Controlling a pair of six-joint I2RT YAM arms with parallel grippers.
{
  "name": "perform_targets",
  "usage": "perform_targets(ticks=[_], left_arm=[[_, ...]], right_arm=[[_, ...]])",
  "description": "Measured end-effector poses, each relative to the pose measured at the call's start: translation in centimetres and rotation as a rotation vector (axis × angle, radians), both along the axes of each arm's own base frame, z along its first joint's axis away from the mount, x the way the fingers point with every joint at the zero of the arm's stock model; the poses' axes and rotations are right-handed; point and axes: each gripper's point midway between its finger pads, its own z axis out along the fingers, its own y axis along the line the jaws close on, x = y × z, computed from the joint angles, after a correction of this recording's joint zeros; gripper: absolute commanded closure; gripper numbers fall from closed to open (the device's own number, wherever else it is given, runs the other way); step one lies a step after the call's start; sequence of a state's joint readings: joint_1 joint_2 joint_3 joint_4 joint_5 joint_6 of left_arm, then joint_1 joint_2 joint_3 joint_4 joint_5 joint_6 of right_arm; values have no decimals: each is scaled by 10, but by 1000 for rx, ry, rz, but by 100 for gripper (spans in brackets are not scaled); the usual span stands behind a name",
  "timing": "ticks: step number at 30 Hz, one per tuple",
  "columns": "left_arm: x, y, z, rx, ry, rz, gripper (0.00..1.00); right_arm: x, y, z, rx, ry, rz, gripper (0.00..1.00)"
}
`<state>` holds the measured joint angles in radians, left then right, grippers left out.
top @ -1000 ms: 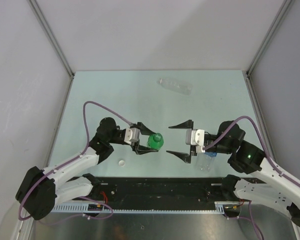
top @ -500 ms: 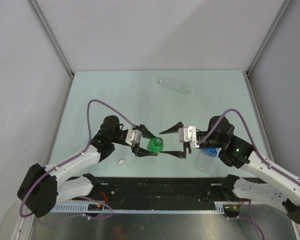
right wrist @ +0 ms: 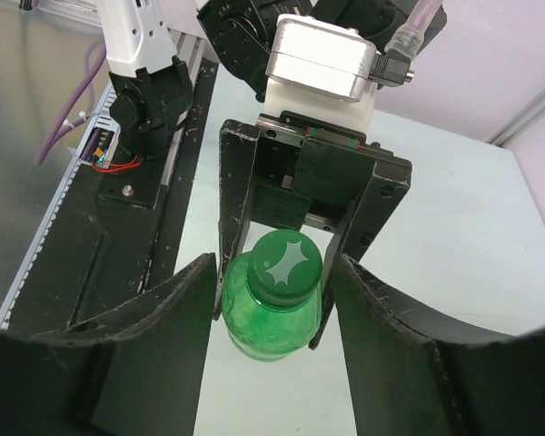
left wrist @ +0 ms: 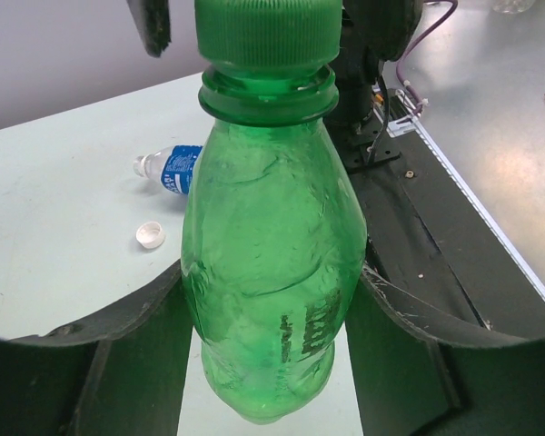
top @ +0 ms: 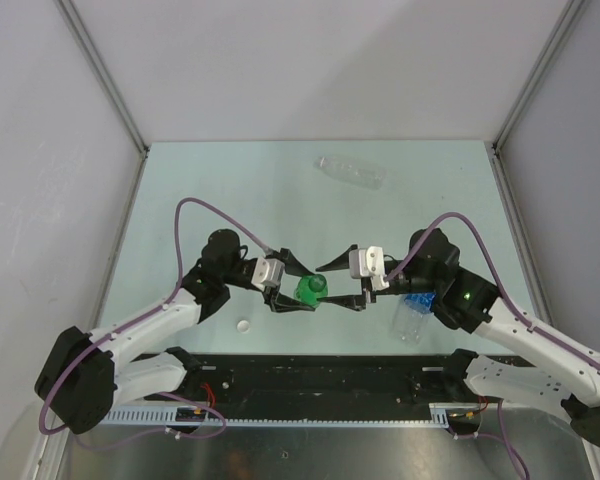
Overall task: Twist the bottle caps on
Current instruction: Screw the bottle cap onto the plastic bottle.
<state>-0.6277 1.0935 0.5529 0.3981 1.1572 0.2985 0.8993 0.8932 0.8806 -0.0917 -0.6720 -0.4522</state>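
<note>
Gripping the translucent green plastic bottle (left wrist: 272, 263) by its body at near-centre, the left gripper (top: 298, 290) is clamped firm. The right gripper (top: 327, 287), spread wide, straddles the round green plastic screw cap (right wrist: 288, 262) seated on the neck, not yet pinching it. Tightening looks to be the step in hand; next it likely must close and twist.

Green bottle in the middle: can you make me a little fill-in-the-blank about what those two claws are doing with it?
The left gripper is shut on the ___ bottle. The right gripper has its fingers ___ on either side of the screw cap. The blue-labelled bottle lies near a loose ___ cap.
Missing words: green; open; white.
</note>
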Motion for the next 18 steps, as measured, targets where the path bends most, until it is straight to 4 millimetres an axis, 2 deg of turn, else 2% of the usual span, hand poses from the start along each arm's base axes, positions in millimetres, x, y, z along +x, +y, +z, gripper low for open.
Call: perform_targets(ticks=[4, 12, 18], left_arm=[[1, 0, 0, 2, 2, 1, 90], [2, -1, 0, 4, -4, 3, 92], [8, 0, 0, 9, -11, 47, 93]], right_arm=[[0, 0, -1, -2, 8, 1, 50], [4, 2, -2, -3, 24, -11, 72], [10, 2, -3, -1, 55, -47, 80]])
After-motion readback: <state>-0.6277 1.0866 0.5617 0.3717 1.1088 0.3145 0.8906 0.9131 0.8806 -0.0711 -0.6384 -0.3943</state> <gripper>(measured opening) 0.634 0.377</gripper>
